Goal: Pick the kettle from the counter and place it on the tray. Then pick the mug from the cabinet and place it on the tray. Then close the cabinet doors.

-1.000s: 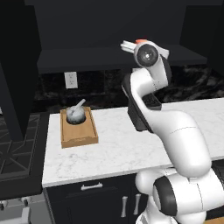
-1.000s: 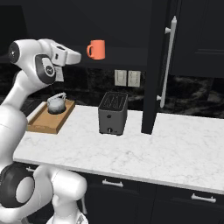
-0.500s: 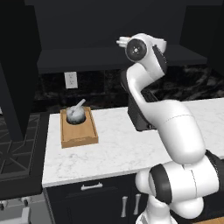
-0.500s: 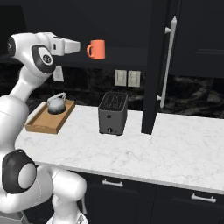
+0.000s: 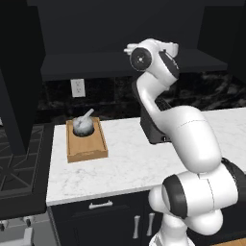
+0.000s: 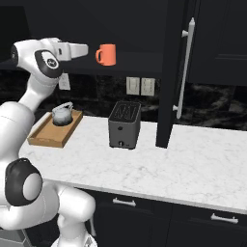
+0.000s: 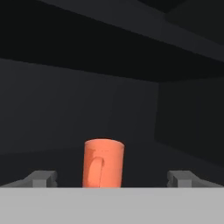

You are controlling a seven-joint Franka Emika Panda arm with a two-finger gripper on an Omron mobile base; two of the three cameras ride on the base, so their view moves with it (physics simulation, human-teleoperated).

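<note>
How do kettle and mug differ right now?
The kettle is grey and squat with a thin handle over the top; the mug is orange-red, cylindrical, with a side handle. The kettle sits in the tray on the counter; the mug stands on the cabinet shelf, in line with the open gripper. Both stand upright and neither is held.

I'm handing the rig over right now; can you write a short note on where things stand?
Gripper: open, empty, raised to shelf height and aimed at the small orange-red mug, fingers apart on either side of it.
Small grey metallic kettle: already on the light-brown wooden tray on the white marble counter.
Mug: upright on the dark upper cabinet's shelf.
Left: grasp mug, place it on tray, close cabinet door.
</note>
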